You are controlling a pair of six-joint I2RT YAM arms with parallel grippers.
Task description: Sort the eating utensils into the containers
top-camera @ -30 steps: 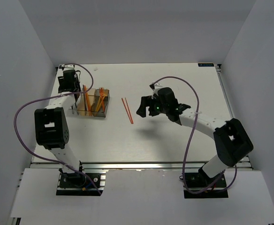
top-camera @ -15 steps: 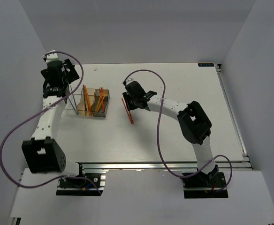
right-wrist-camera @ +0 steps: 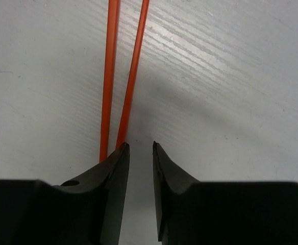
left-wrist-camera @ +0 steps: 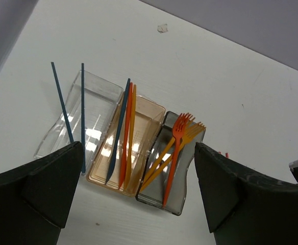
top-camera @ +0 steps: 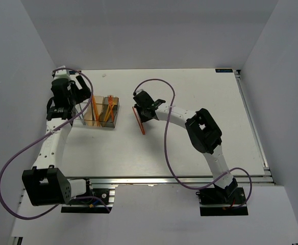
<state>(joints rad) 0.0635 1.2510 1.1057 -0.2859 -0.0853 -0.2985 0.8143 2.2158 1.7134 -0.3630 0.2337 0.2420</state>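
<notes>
While left pincer [left-wrist-camera: 138, 153] gapes above bins [left-wrist-camera: 151, 109], right pincer [right-wrist-camera: 140, 148] — outstretched, low.

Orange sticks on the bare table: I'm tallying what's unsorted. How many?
2. Both lie side by side on the table: one stick and the other stick, near ends at the right fingers. Others could hide under the arm.

Two orange sticks [right-wrist-camera: 109, 76] lie just outside narrowly parted fingers [right-wrist-camera: 113, 173].

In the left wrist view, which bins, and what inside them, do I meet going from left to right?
clear bin with two blue sticks → tan bin with three knives → grey bin with orange forks
</notes>
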